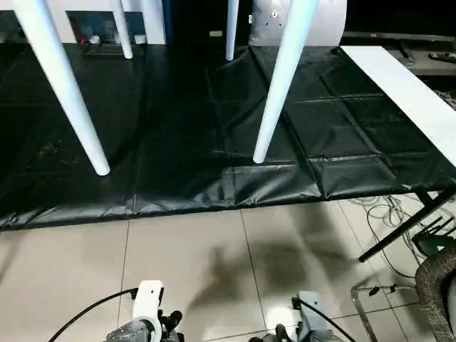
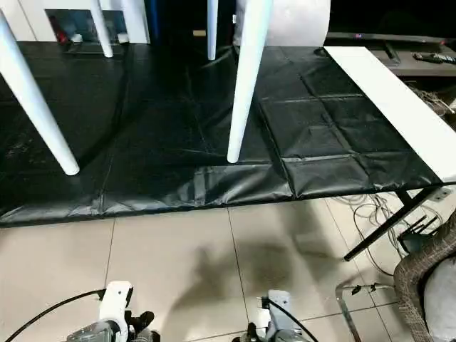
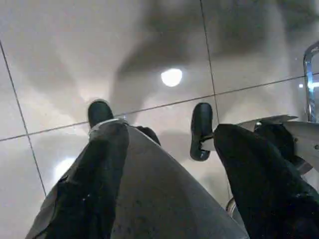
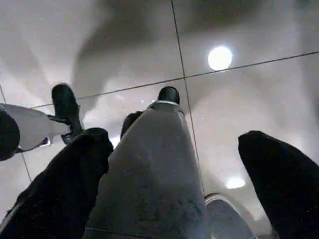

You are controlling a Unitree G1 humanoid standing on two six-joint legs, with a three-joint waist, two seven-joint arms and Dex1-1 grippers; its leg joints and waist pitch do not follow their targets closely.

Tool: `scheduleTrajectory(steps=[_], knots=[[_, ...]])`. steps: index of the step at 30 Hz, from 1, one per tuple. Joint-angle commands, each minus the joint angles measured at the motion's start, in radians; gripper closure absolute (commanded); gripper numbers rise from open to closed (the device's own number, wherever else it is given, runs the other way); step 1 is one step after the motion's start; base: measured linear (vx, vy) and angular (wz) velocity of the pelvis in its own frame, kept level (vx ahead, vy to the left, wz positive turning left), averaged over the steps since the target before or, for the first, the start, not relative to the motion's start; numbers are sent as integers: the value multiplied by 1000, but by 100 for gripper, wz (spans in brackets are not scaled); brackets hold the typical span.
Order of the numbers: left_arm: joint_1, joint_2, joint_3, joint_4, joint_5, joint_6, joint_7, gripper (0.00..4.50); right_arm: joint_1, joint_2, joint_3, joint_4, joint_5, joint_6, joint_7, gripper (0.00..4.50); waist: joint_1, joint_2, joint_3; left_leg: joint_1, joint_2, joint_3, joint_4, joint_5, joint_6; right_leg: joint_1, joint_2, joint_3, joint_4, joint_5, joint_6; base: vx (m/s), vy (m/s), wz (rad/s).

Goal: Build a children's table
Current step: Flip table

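The children's table [image 1: 285, 78] is standing upright on its four tapered legs, whose feet are resting on a black mat [image 1: 178, 128] spread over a raised worktable [image 1: 214, 263]; the top itself is lying above the frame edge of the head views, so its state cannot be confirmed. The two near legs are standing on their feet, which suggests that they are seated in the corner sockets and carrying the load. A flat white board [image 1: 406, 85] is lying along the mat's right edge, well apart from the legs. The left gripper [image 3: 149, 132] is hanging low over bare tile, its jaws standing apart and pinching nothing. The right gripper [image 4: 197, 186] is likewise pointing down at the floor, its jaws spread wide and empty. Both arms are sitting near the robot's body, well short of the table, probably to keep clear of the standing assembly. Judging from how things lie, assembly is appearing complete or nearly so; any remaining step is likely a check that each leg is sitting fully home.
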Motion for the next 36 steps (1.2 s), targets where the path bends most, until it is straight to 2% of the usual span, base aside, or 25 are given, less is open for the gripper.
scheduleTrajectory(steps=[1,2,6,8,9,10,13,17,22,25,26,30,36], knots=[[-3,-4,-2,14,0,3,1,132,6,-2,-8,21,-6,8,-7,0,-1,10,-26,5,69,-15,-92,-240,44,28,-80,58,-79,-96,-226,0,0,0],[-3,-4,-2,14,0,3,1,132,6,-2,-8,21,-6,8,-7,0,-1,9,-28,3,68,-12,-88,-193,66,31,-80,57,-73,-32,-238,0,0,0],[-3,-4,-2,14,0,3,1,132,6,-2,-8,21,-6,8,-7,0,-1,9,-27,6,69,-8,-85,-167,95,31,-80,55,-70,8,-256,0,0,0],[-3,-4,-2,14,0,3,1,132,6,-2,-8,21,-6,8,-7,0,-1,9,-24,6,70,-8,-88,-189,92,30,-81,56,-74,-30,-255,0,0,0],[-3,-4,-2,14,0,3,1,132,6,-2,-8,21,-6,8,-7,0,-1,10,-21,8,72,-9,-93,-228,77,27,-82,57,-81,-92,-248,0,0,0],[-3,-4,-2,14,0,3,1,132,6,-2,-8,21,-6,8,-7,0,-1,10,-21,8,72,-9,-93,-228,77,27,-82,57,-81,-92,-248,0,0,0],[-3,-4,-2,14,0,3,1,132,6,-2,-8,21,-6,8,-7,0,-2,11,-17,8,73,-10,-99,-276,44,23,-82,61,-88,-171,-228,0,0,0],[-3,-4,-2,14,0,3,1,132,6,-2,-8,21,-6,8,-7,0,-2,9,-16,7,72,-9,-99,-266,40,22,-82,63,-88,-164,-220,0,0,0],[-3,-4,-2,14,0,3,1,132,6,-2,-8,21,-6,8,-7,0,-3,9,-18,6,72,-4,-94,-199,69,24,-80,63,-78,-55,-242,0,0,0],[-3,-4,-2,14,0,3,1,132,6,-2,-8,21,-6,8,-7,0,-3,9,-14,7,73,-3,-95,-215,73,22,-81,63,-82,-80,-246,0,0,0],[-3,-4,-2,14,0,3,1,132,6,-2,-8,21,-6,8,-7,0,-4,9,-12,8,74,-3,-98,-244,63,20,-82,65,-86,-127,-240,0,0,0],[-3,-4,-2,14,0,3,1,132,6,-2,-8,21,-6,8,-7,0,-4,9,-9,7,74,-5,-101,-266,47,18,-83,67,-91,-173,-228,0,0,0],[-3,-4,-2,14,0,3,1,132,6,-2,-8,21,-6,8,-7,0,-5,8,-12,6,73,-2,-98,-219,60,20,-81,67,-85,-104,-233,0,0,0]])
